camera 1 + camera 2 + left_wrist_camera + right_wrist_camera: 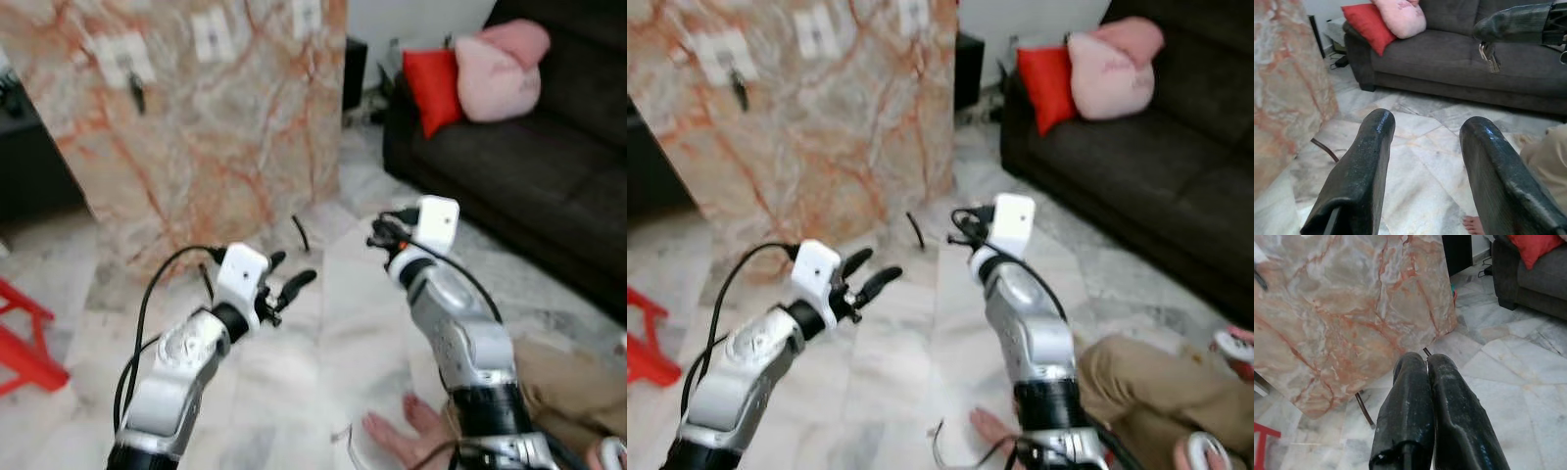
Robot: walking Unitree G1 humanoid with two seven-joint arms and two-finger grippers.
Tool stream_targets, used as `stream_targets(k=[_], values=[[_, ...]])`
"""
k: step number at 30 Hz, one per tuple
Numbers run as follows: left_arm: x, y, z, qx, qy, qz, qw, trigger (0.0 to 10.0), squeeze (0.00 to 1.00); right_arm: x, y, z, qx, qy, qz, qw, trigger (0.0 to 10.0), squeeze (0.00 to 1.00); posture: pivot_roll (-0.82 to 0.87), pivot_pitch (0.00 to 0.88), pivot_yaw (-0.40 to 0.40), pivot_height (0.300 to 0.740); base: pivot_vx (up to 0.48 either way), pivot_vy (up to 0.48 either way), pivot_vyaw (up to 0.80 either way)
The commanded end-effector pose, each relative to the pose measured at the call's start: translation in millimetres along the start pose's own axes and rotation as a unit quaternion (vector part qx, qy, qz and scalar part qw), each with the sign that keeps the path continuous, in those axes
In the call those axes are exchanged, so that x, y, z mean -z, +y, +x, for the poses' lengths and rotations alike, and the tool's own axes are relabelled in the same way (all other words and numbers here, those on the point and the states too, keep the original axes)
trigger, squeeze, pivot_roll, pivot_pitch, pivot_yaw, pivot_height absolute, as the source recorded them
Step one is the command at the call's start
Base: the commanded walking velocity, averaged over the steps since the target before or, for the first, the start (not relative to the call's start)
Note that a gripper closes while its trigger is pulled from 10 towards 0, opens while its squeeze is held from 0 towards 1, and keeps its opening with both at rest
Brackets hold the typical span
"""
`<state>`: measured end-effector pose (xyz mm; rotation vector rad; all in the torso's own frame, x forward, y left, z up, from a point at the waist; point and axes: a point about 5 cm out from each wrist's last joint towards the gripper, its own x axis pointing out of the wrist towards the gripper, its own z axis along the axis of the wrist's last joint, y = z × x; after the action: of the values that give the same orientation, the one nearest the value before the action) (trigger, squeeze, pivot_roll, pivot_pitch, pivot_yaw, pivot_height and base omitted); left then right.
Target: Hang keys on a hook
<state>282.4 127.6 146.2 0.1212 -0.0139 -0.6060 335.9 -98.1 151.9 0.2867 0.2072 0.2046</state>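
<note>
Your right gripper [377, 237] has its fingers pressed together on the keys [1489, 53] — a small metallic bunch dangling beneath the fingertips, seen from the left wrist against the dark sofa [1459, 54]. The hooks lie ahead and to the robot's left, high on the tilted marble panel [211, 127]: white plates, one [124, 57] already carrying a dark item [136, 93]. The keys hang straight down, so the ring, too small to make out, must likely be lifted up and over a hook. Your left gripper [284, 279] sits nearer the panel, fingers spread and empty. A person's bare foot [397, 436] rests on the marble floor [294, 392].
</note>
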Motion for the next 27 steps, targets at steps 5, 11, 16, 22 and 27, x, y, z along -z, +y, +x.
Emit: stream_targets(k=[5,11,16,22,27], values=[[-7,-4.8,-0.2,0.029,-0.012,0.000,1.000,10.0,0.00,-4,19.1,2.5,-0.060,0.001,-0.019,0.998,10.0,0.00,0.00,0.000,-0.040,0.740,0.000,0.000,0.00],[-11,-7.8,3.4,0.050,-0.015,0.004,0.999,10.0,0.00,-6,42.2,-0.8,-0.161,0.007,-0.026,0.987,10.0,0.00,0.00,0.000,-0.029,0.740,0.000,0.000,0.00],[-13,-6.6,6.1,0.056,-0.017,0.010,0.998,10.0,0.00,-16,46.1,-1.9,-0.200,-0.002,-0.024,0.980,10.0,0.00,0.00,0.000,-0.028,0.740,0.000,0.000,0.00],[-15,-9.5,10.8,0.078,-0.015,0.002,0.997,10.0,0.00,-21,52.1,-2.1,-0.218,0.003,0.000,0.976,10.0,0.00,-0.01,0.000,-0.024,0.740,0.000,0.000,0.00],[-17,-14.9,15.6,0.086,-0.016,-0.014,0.996,10.0,0.00,-21,58.7,-3.6,-0.215,0.007,0.027,0.976,10.0,0.00,-0.01,0.016,-0.019,0.740,0.000,0.000,0.00]])
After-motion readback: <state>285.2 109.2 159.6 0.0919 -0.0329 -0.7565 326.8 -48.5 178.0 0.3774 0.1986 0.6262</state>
